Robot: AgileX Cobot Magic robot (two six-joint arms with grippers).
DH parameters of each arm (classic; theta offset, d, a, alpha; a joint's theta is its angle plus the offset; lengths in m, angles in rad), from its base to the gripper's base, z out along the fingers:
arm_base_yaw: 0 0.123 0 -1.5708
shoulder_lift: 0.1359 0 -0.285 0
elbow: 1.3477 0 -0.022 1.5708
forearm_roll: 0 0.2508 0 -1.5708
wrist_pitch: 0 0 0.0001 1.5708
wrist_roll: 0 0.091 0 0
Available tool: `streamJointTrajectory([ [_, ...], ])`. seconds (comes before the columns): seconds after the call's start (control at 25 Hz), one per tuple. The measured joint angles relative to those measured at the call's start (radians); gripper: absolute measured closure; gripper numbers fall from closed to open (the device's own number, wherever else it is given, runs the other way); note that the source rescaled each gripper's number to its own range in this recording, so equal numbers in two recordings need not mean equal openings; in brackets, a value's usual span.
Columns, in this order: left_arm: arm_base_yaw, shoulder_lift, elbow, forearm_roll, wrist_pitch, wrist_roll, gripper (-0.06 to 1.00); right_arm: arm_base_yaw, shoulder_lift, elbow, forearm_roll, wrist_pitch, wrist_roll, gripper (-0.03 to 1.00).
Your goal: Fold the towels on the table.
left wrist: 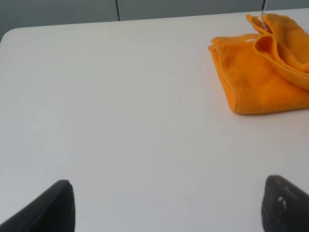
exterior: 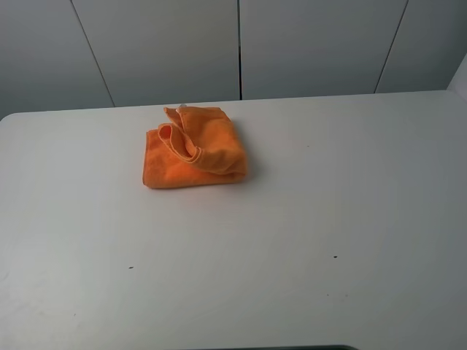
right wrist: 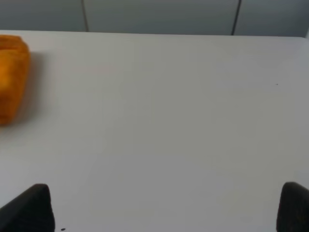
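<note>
Towel: I see the orange towel [exterior: 194, 149] lying bunched and partly folded toward the far middle of the white table [exterior: 306, 240], one hem flap curled over its top.
Left gripper [left wrist: 169, 205]: jaws wide, empty, well short of the towel.
Right gripper [right wrist: 164, 208]: jaws wide, empty, farther from it.
Next move: I judge I should flatten the curled flap first, then pinch matching corners.
</note>
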Motion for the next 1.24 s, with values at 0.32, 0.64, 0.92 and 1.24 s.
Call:
streamJointTrajectory([
  [0.32, 0.0, 0.0, 0.0, 0.0, 0.0, 0.0, -0.06, -0.041, 0.0, 0.0, 0.0, 0.0, 0.008, -0.03],
  [0.64, 0.0, 0.0, 0.0, 0.0, 0.0, 0.0, -0.06, -0.041, 0.0, 0.0, 0.0, 0.0, 0.008, -0.03],
  [0.92, 0.0, 0.0, 0.0, 0.0, 0.0, 0.0, -0.06, -0.041, 0.0, 0.0, 0.0, -0.002, 0.008, -0.03],
  [1.24, 0.0, 0.0, 0.0, 0.0, 0.0, 0.0, -0.06, -0.041, 0.0, 0.0, 0.0, -0.002, 0.008, -0.03],
])
